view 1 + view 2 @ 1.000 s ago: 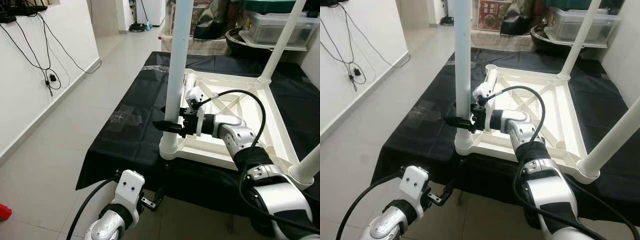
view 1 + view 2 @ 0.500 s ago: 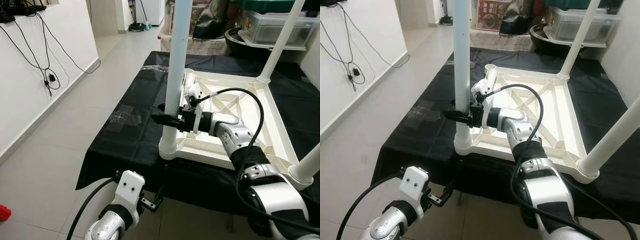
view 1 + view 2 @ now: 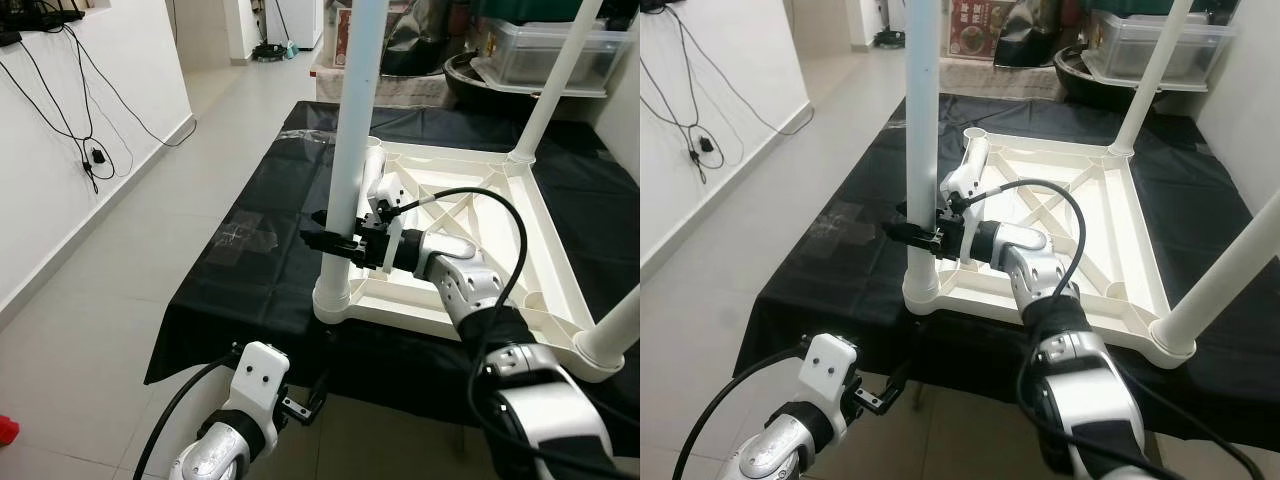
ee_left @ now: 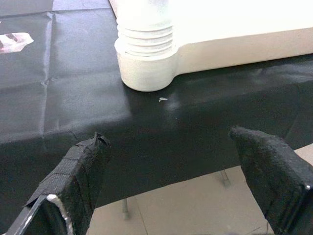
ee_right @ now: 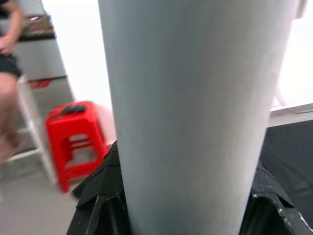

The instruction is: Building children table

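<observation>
the children table (image 3: 480, 225) lies upside down on a black cloth (image 3: 260, 250), a white frame with its legs pointing up. the near leg (image 3: 350, 150) stands straight up in the corner socket (image 3: 332, 298) of the table, at the corner closest to the robot's left side. the right gripper (image 3: 325, 240) reaches across the table frame and its two black fingers (image 5: 98, 196) are squeezed onto this near leg, a little above the socket, one finger on each side of the white tube. two more legs stand up at other corners of the table, one at the far corner (image 3: 550, 85) and one at the near corner by the robot's right side (image 3: 615, 330). a short white tube (image 3: 372, 165) lies on the table just behind the near leg. the left gripper (image 4: 171, 171) hangs low in front of the table edge, below the socket, with its fingers (image 4: 73, 176) wide apart and nothing between them. a red stool (image 5: 73, 142) stands on the floor far from the table, next to a person's arm.
</observation>
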`<state>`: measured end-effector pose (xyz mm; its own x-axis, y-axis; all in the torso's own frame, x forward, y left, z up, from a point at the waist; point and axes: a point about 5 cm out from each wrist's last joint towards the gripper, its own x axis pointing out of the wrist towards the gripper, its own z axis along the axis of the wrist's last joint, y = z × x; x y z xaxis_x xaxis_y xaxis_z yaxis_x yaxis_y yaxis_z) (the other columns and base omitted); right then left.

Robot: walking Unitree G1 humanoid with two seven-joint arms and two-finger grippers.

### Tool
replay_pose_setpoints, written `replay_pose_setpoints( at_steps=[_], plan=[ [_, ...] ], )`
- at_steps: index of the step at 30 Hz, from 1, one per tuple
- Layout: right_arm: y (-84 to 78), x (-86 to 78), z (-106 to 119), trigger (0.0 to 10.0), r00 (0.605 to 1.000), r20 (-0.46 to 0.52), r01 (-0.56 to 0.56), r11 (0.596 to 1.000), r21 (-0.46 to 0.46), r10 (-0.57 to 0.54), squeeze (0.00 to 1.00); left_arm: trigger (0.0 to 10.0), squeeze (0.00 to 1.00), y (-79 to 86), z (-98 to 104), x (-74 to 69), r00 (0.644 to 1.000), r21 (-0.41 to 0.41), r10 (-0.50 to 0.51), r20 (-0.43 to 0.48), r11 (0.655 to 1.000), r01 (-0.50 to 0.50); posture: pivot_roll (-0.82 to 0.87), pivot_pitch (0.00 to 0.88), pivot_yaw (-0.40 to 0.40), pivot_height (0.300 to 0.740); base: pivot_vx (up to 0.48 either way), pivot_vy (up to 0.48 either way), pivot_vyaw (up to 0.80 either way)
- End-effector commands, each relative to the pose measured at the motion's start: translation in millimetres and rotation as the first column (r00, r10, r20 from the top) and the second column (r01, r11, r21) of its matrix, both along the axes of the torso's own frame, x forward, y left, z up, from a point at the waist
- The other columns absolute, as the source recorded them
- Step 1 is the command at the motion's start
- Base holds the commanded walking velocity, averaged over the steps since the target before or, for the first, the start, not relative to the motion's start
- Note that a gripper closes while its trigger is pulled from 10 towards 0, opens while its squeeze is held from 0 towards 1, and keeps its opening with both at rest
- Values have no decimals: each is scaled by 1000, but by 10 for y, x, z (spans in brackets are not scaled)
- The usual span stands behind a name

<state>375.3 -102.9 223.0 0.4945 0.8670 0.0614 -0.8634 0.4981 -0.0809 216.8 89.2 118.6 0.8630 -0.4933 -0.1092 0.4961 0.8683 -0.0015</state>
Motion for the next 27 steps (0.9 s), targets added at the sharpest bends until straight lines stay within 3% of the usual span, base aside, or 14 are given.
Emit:
replay_pose_setpoints(
  at_steps=[1, 5, 9, 11, 13, 15, 17, 18, 19, 20, 22, 23, 25, 27],
  plan=[
    [-44, 27, -147, 0, 992, -61, 110, 994, -18, -111, 0, 10000, 0, 8, -9, -16, 1000, 13, -7, -7, 1000, 7, 121, 124, -43, 740, 0, 0, 0],
    [-76, 60, -155, 0, 978, -64, 197, 980, -20, -198, 0, 10000, 0, 9, -11, -14, 1000, 14, -8, -7, 1000, 8, 118, 121, -41, 740, 0, 0, 0],
    [-194, 142, -151, 0, 891, -61, 450, 893, -17, -450, 0, 10000, 0, 13, -17, -7, 1000, 16, -11, -8, 1000, 11, 113, 116, -36, 740, 0, 0, 0],
    [-423, 170, -165, 0, 623, -90, 780, 626, 4, -777, 0, 10000, 0, 17, -23, 5, 1000, 21, -15, -7, 1000, 15, 111, 109, -34, 740, 0, 0, 0],
    [-423, 170, -165, 0, 623, -90, 780, 626, 4, -777, 0, 10000, 0, 17, -23, 5, 1000, 21, -15, -7, 1000, 15, 111, 109, -34, 740, 0, 0, 0],
    [-546, 47, -185, 0, 327, -130, 945, 325, 40, -936, 0, 10000, 0, 17, -30, 15, 1000, 24, -16, -7, 1000, 17, 110, 102, -31, 740, 0, 0, 0],
    [-546, 47, -185, 0, 327, -130, 945, 325, 40, -936, 0, 10000, 0, 17, -30, 15, 1000, 24, -16, -7, 1000, 17, 110, 102, -31, 740, 0, 0, 0],
    [-563, -30, -189, 0, 207, -150, 978, 200, 61, -967, 0, 10000, 0, 15, -35, 19, 1000, 25, -17, -8, 1000, 17, 112, 99, -33, 740, 0, 0, 0],
    [-563, -30, -189, 0, 207, -150, 978, 200, 61, -967, 0, 10000, 0, 15, -35, 19, 1000, 25, -17, -8, 1000, 17, 112, 99, -33, 740, 0, 0, 0],
    [-537, -90, -199, 0, 104, -183, 993, 91, 80, -978, 0, 10000, 0, 10, -39, 22, 1000, 25, -18, -9, 1000, 18, 122, 95, -35, 740, 0, 0, 0],
    [-537, -90, -199, 0, 104, -183, 993, 91, 80, -978, 0, 10000, 0, 10, -39, 22, 1000, 25, -18, -9, 1000, 18, 122, 95, -35, 740, 0, 0, 0],
    [-501, -127, -211, 0, 34, -206, 996, 17, 86, -978, 0, 10000, 0, 7, -44, 24, 1000, 26, -19, -10, 999, 20, 124, 92, -39, 740, 0, 0, 0],
    [-501, -127, -211, 0, 34, -206, 996, 17, 86, -978, 0, 10000, 0, 7, -44, 24, 1000, 26, -19, -10, 999, 20, 124, 92, -39, 740, 0, 0, 0],
    [-358, -162, -274, 0, -54, -265, 996, -71, 52, -963, 0, 10000, 0, 7, -47, 31, 1000, 30, -20, -8, 999, 20, 126, 89, -39, 740, 0, 0, 0]
  ],
)
